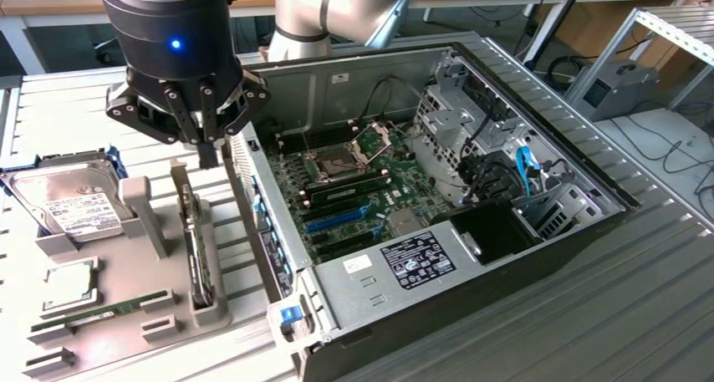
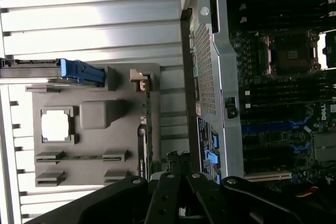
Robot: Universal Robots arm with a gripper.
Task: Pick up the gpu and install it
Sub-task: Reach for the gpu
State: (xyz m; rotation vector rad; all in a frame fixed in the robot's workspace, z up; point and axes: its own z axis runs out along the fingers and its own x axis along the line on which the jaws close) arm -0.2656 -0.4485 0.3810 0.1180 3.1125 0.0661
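Note:
The gpu (image 1: 197,261) stands on its edge in a slot of the grey holder tray (image 1: 134,336), with its silver bracket at the far end. In the wrist view the gpu (image 2: 148,129) appears edge-on as a thin green line. My gripper (image 1: 209,158) hangs just above the bracket end, between the card and the open computer case (image 1: 369,269). Its fingers are shut with nothing between them and are not touching the card. The gripper (image 2: 177,163) also shows in the wrist view, over the gap between tray and case.
The grey tray also holds a hard drive (image 1: 67,202), a CPU (image 1: 69,283) and a RAM stick (image 1: 100,309). The case lies on its side with its motherboard (image 1: 357,190) exposed and a blue slot (image 1: 334,221). The case's rear wall (image 2: 210,77) stands close beside the card.

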